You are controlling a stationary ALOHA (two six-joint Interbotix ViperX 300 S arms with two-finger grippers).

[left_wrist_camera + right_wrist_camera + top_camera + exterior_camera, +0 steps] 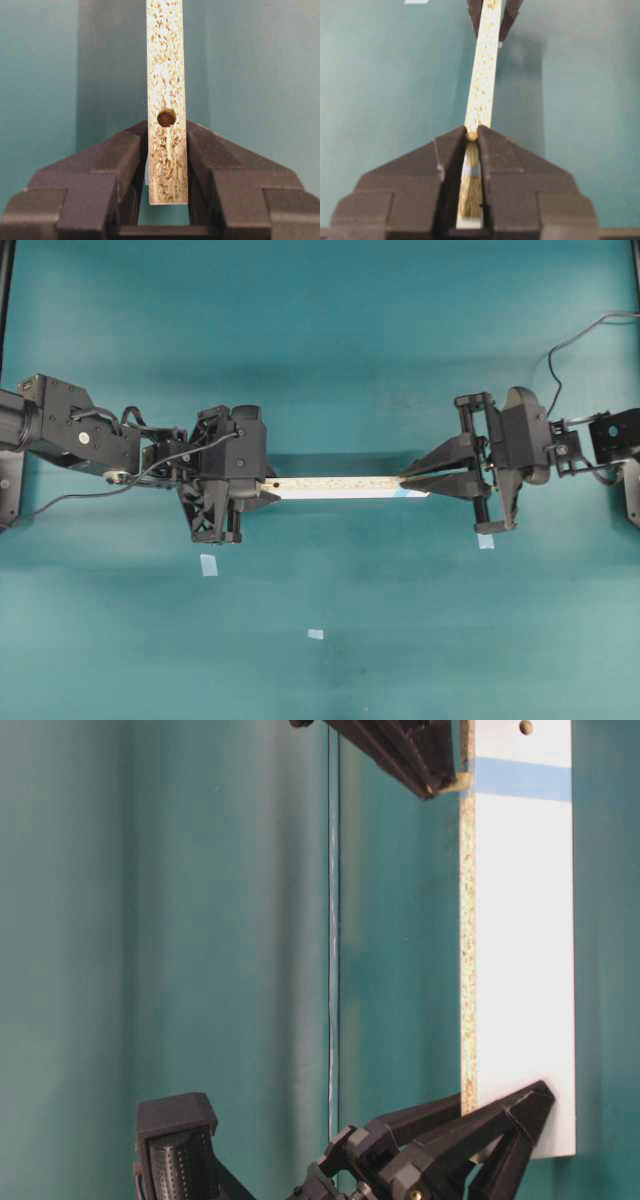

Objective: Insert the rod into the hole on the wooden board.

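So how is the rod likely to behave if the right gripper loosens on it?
The rod looks round and stubby, so it would probably roll once free. It seems tiny beside the right gripper, so likely light and easily lost. Poised over the wooden board's narrow edge, it could well drop off sideways.

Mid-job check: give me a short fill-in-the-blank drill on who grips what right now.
1. The left gripper is shut on the wooden board at its ____ end.
2. The right gripper pinches the ____ between its fingertips.
3. The band across the board near the right gripper is ____ in colour.

Missing words: unbanded; rod; light blue
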